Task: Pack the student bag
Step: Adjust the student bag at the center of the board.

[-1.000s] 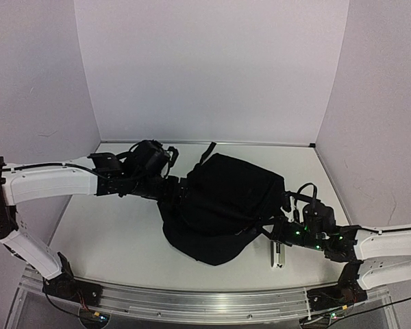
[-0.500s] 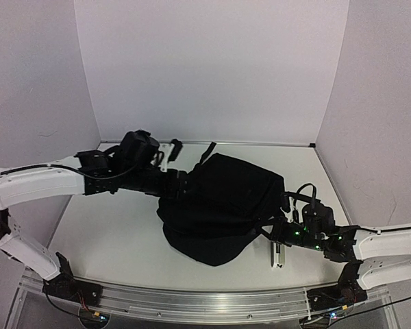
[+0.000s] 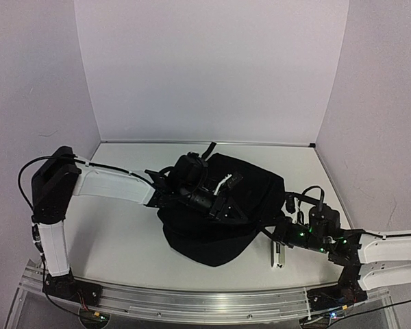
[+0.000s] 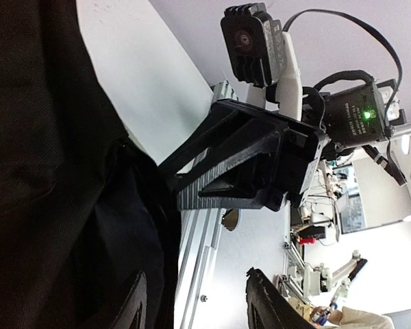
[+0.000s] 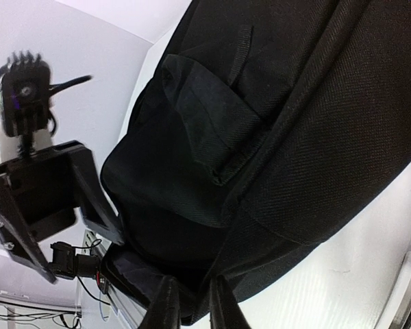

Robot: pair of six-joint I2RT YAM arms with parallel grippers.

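The bag (image 3: 209,243) was seen lying mid-frame on the surface (image 3: 116,226), apparently being readied for packing. The left end effector (image 4: 195,301) was found open over it; the state of the right end effector (image 5: 192,305) could not be told. Next, the bag's opening would need to be spread.

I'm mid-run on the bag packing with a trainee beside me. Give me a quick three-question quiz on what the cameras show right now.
1. True or false: the student bag hangs in the air, clear of the table.
2. Which arm reaches over the middle of the bag? A. left B. right C. neither
3. Fill in: in the left wrist view, the fingers of the left gripper stand ____.
Key: 1. False: it lies slumped on the table. 2. A. 3. Apart, with nothing between them.
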